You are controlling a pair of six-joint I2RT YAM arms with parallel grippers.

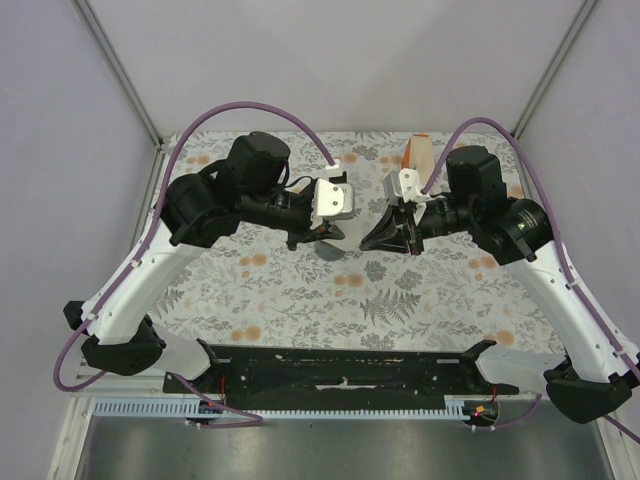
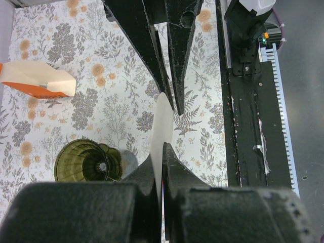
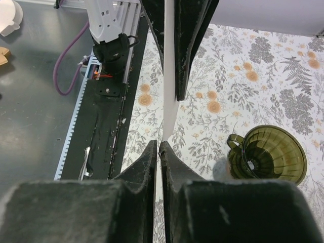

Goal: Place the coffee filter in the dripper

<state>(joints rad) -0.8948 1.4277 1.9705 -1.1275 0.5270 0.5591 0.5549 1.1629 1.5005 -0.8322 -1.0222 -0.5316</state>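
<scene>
The coffee filter [image 2: 161,124] hangs edge-on in the air as a thin white strip between my two grippers, which face each other; it also shows in the right wrist view [image 3: 169,86]. My left gripper [image 2: 163,152] is shut on one side of it. My right gripper [image 3: 159,146] is shut, with the filter's opposite edge pinched at its very tips. In the top view the left gripper [image 1: 330,234] and right gripper [image 1: 372,238] meet over mid-table. The dripper [image 2: 81,162], olive green and empty, stands on the table below, off to one side [image 3: 271,154]. It is hidden in the top view.
A white-and-orange filter pack [image 2: 38,81] lies at the far side of the table [image 1: 420,155]. The black base rail [image 1: 350,365] runs along the near edge. Grey walls close in the back and sides.
</scene>
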